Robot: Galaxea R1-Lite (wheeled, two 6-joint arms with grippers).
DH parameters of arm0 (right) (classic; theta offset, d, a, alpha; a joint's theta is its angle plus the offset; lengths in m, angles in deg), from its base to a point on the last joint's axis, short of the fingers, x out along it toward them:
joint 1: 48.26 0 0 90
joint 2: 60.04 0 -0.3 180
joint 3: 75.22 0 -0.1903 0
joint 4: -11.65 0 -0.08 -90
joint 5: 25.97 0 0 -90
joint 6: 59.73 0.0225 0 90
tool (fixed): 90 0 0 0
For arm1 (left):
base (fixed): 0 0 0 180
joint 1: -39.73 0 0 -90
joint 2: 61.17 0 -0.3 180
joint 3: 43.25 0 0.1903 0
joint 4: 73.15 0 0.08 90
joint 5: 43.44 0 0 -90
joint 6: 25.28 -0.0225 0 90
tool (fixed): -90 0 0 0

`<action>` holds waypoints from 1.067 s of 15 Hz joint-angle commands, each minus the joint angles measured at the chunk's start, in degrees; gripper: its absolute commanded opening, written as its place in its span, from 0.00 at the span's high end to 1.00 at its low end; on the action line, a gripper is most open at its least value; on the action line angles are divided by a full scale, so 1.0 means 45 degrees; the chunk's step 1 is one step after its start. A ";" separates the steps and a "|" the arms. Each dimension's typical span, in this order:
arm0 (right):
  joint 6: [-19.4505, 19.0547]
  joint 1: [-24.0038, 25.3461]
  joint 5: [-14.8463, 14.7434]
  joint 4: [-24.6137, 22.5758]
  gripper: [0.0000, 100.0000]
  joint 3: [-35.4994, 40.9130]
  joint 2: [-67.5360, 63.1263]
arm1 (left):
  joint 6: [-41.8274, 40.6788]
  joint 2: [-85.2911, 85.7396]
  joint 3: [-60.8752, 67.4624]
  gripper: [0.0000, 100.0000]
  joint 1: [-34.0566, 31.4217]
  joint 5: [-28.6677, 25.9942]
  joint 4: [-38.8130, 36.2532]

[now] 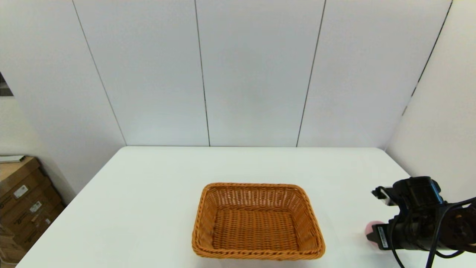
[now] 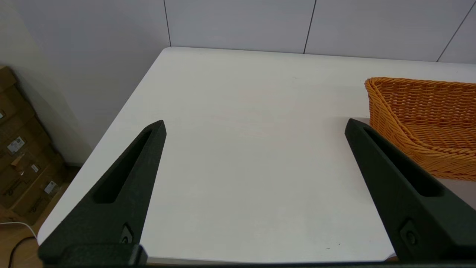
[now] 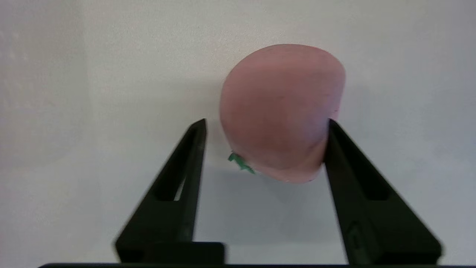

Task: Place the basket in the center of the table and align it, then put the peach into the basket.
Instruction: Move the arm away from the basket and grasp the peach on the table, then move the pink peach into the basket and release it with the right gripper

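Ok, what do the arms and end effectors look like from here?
Both end effectors, left and right, have two long matte-black tapered fingers with slotted cutouts. The right arm's wrist is black and blocky with loose black cables and a white label.

Orange-brown woven basket, pale-pink peach with green mark, white table

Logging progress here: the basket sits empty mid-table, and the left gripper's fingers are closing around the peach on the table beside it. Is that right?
Not quite: it is the right gripper, not the left. The right wrist view shows its fingers either side of the peach, not yet shut. The left gripper hangs open over bare table. The basket is indeed empty.
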 commanded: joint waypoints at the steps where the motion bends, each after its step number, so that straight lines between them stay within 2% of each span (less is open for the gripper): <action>1: 0.0000 -0.0233 0.0080 -0.0056 1.00 0.0120 0.0516 | 0.0052 0.0003 0.0019 0.00 0.0001 0.0005 -0.0016; 4: -0.0058 -0.0487 0.0119 -0.0036 1.00 0.0120 0.1316 | 0.0071 0.0003 0.0019 0.00 0.0001 0.0005 -0.0016; 6: 0.0000 -0.0252 0.0314 -0.0036 1.00 0.0120 0.2703 | 0.0071 0.0003 0.0019 0.00 0.0001 0.0005 -0.0016; 8: 0.0781 0.1408 0.0627 -0.0036 1.00 -0.0095 0.5320 | 0.0071 0.0003 -0.0001 0.00 0.0001 0.0005 -0.0016; 10: 0.1699 0.3380 0.0568 0.0667 1.00 -0.1130 0.7527 | 0.0071 0.0003 0.0019 0.00 0.0001 0.0005 -0.0016; 12: 0.1992 0.5587 0.0588 0.2835 1.00 -0.2615 0.8738 | 0.0071 0.0003 0.0019 0.00 0.0001 0.0005 -0.0016; 13: 0.2500 0.6955 0.0607 0.4046 1.00 -0.3357 0.8875 | 0.0071 0.0003 0.0019 0.00 0.0001 0.0005 -0.0016; 14: 0.2969 0.8068 0.0588 0.4651 1.00 -0.3767 0.8699 | 0.0071 0.0003 0.0019 0.00 0.0001 0.0005 -0.0016; 16: 0.3008 0.8888 0.0529 0.4651 1.00 -0.3923 0.7742 | 0.0052 0.0003 0.0019 0.00 0.0001 0.0005 -0.0016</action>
